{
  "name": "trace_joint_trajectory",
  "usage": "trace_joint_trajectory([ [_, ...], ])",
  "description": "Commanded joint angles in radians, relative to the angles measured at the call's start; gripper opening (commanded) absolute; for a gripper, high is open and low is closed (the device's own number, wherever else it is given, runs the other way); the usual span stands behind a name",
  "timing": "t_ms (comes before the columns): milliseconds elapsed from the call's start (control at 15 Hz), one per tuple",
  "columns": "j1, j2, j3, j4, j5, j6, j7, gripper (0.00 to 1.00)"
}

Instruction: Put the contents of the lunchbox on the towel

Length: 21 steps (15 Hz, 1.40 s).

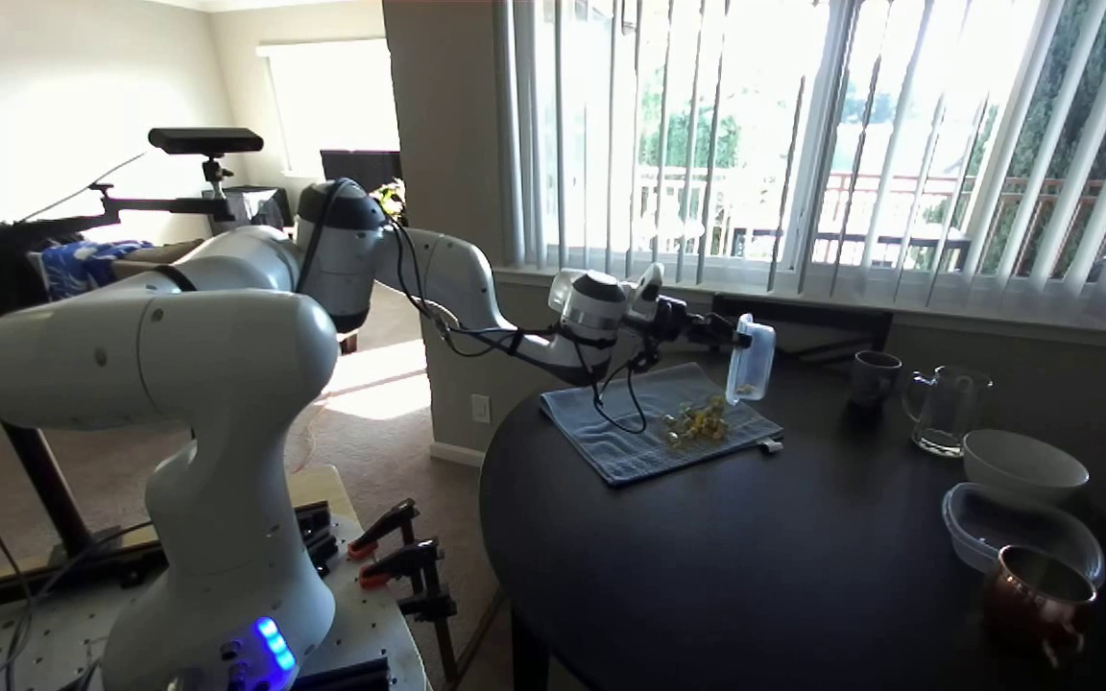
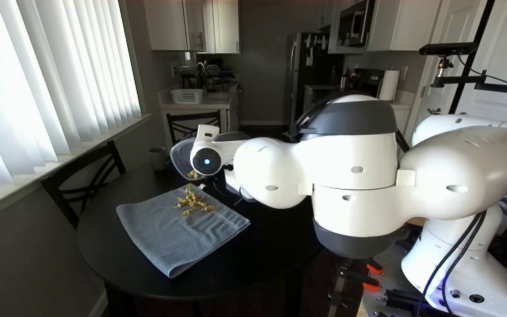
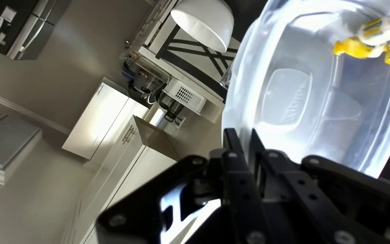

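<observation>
My gripper [image 3: 244, 139] is shut on the rim of the lunchbox [image 3: 286, 98], one finger inside and one outside the wall. In an exterior view the lunchbox [image 1: 753, 363] is tipped on its side above the towel's edge. It also shows in an exterior view [image 2: 181, 156], partly behind the wrist; the fingers are hidden there. The towel [image 1: 611, 446] lies flat on the table and shows in both exterior views [image 2: 170, 240]. Most of the contents [image 1: 699, 422], a yellowish cluster, lie on the towel [image 2: 192, 202]. A few contents pieces [image 3: 354, 47] sit inside the lunchbox against its lower wall.
On the round dark table [image 1: 755, 576] stand a grey mug [image 1: 875, 376], a glass mug [image 1: 949, 413], a white bowl [image 1: 1023, 465], a transparent container [image 1: 980, 542] and a copper mug [image 1: 1038, 605]. A chair [image 2: 86, 176] and window blinds [image 2: 60, 88] are beside the table.
</observation>
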Motion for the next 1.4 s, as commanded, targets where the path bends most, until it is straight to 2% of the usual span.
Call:
trace_joint_trajectory([
  [0,0.021,-0.004,-0.009,-0.030,-0.036,0.008,0.063,0.06],
  [333,0.016,-0.006,-0.005,-0.028,-0.037,0.001,0.071,0.07],
  [400,0.022,-0.006,-0.021,-0.032,-0.070,0.005,0.112,0.07],
  [467,0.035,-0.006,-0.050,-0.044,-0.143,0.021,0.194,0.07],
  [533,0.058,-0.006,-0.107,-0.056,-0.221,0.037,0.284,0.07],
  [800,0.047,-0.012,-0.195,0.038,-0.473,-0.062,0.576,0.07],
  [1000,0.045,-0.004,-0.172,0.072,-0.675,-0.146,0.788,0.07],
  [1133,0.043,-0.027,-0.136,0.084,-0.786,-0.209,0.881,0.07],
  [1333,0.040,-0.025,-0.085,0.079,-0.857,-0.275,0.957,0.07],
])
